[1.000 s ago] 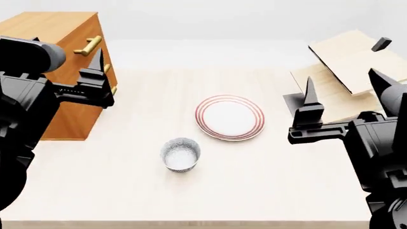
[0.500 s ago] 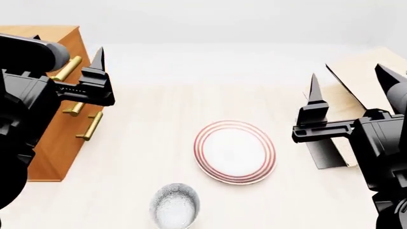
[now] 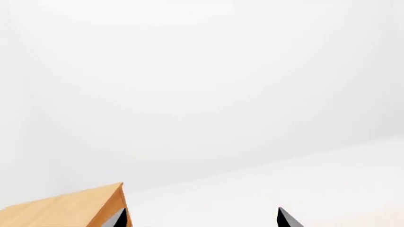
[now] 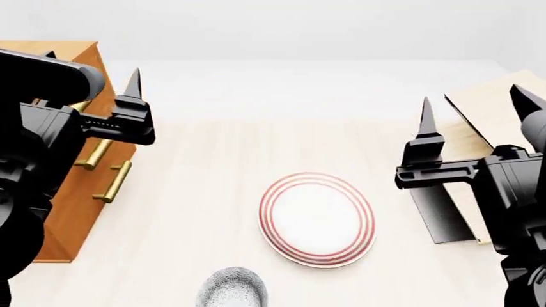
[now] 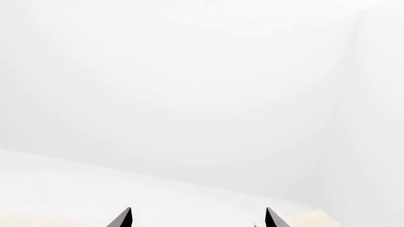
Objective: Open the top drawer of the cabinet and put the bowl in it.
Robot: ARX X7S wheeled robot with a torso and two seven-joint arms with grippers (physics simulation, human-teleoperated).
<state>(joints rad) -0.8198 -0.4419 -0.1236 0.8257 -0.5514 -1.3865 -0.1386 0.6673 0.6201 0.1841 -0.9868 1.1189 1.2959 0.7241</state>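
Observation:
The cabinet [image 4: 51, 46] stands at the left, with its drawers shut. The top drawer's front is mostly hidden behind my left arm. The brass handles of the two lower drawers [image 4: 107, 169] show below it. The speckled bowl [image 4: 232, 289] sits on the table at the head view's bottom edge, partly cut off. My left gripper [image 4: 89, 71] is open and empty, held in the air in front of the cabinet's top. The left wrist view shows its fingertips apart [image 3: 202, 220] and a cabinet corner [image 3: 69, 210]. My right gripper [image 4: 474, 109] [image 5: 197, 218] is open and empty, well above the table.
A white plate with red rings [image 4: 318, 217] lies mid-table, just beyond the bowl. A pale tilted-board rack [image 4: 495, 105] on a black base [image 4: 439, 214] stands at the right, behind my right gripper.
The head view has shifted. The bowl, plate and cabinet slid down and nearer in the picture, and the bowl is now cut off at the bottom edge. Both grippers stay open, about where they were.

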